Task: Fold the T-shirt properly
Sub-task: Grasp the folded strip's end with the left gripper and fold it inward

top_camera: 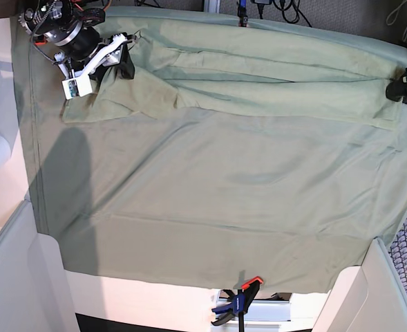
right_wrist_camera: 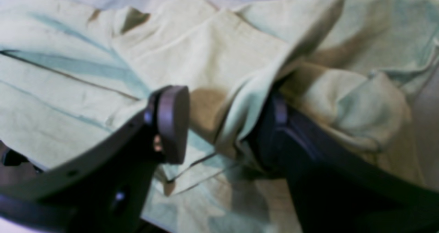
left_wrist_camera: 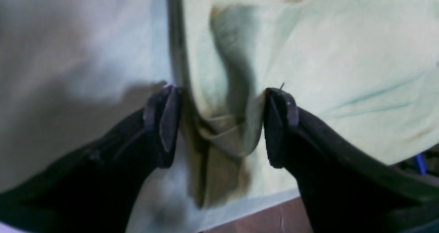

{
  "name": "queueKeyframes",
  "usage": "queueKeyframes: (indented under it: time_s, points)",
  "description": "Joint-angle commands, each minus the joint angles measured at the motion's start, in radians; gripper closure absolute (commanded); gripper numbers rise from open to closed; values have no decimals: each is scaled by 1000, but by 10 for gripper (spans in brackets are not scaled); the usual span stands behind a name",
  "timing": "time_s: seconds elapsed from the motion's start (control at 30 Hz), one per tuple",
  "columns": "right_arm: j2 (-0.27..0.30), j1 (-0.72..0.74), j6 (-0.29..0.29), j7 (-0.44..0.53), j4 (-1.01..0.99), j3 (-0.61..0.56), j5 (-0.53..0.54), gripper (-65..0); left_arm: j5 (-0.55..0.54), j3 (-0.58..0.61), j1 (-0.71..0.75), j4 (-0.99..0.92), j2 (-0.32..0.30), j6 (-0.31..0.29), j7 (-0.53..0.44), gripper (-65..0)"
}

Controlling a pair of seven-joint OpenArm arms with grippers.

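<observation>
Lying along the desk's (top_camera: 10,180) far edge, the shirt (top_camera: 258,86) is straddled by both wide-parted pincers, left (left_wrist_camera: 221,123) and right (right_wrist_camera: 226,123), nothing pinched.

T-shirt (top_camera: 258,86): soft woven-looking cotton cloth, pale sage, matt, creased and rumpled in loose folds. Tablecloth (top_camera: 210,207): thin grey-green cloth, matt, smoother, with shallow wrinkles and a stitched hem along its edge. Left gripper (left_wrist_camera: 221,123): dark plastic fingers, matt, with smooth flat pads of dull sheen. Right gripper (right_wrist_camera: 223,123): dark matt plastic, one rounded pad smooth and faintly glossy; small bright metal screw heads on the finger. Clamp (top_camera: 236,304): blue and black plastic, glossy, with an orange tip. Table edge (left_wrist_camera: 260,221): reddish-brown, smooth.
</observation>
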Motion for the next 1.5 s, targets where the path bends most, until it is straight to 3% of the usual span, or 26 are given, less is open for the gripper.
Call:
queueKeyframes:
  time_s: [0.0, 0.2, 0.4, 0.43, 0.57, 0.6, 0.83, 1.0, 1.17, 1.33, 1.47]
  points:
    - [5, 5, 3, 19, 19, 6, 12, -310, -14, -9, -8, 8, -16, -9, 5, -408]
    - [5, 5, 3, 19, 19, 6, 12, -310, -100, -7, -5, 8, 34, -9, 90, -406]
    - [5, 5, 3, 19, 19, 6, 12, -310, -267, -4, 42, 8, 35, -9, 180, -391]
    - [5, 5, 3, 19, 19, 6, 12, -310, -286, -4, 51, 8, 36, -9, 183, -348]
    - [5, 5, 3, 24, 19, 6, 13, -310, -299, -4, 61, 8, 45, -9, 163, -23]
    - [5, 5, 3, 24, 19, 6, 13, -310, -299, -4, 61, 8, 47, -9, 148, 0]
    - [5, 5, 3, 23, 19, 6, 12, -310, -307, -19, 22, 8, 44, -9, 100, 0]
    - [5, 5, 3, 23, 19, 6, 12, -310, -296, -120, -36, 8, 22, -9, 92, 0]
    - [5, 8, 3, 29, 19, 6, 12, -310, -210, -135, -50, 8, -33, -9, 31, 0]
    - [5, 8, 3, 46, 19, 6, 13, -310, -74, -135, -50, 8, -48, -9, -57, 0]
    - [5, 11, 3, 46, 19, 6, 16, -310, -83, -135, -48, 20, -47, -9, -47, 0]
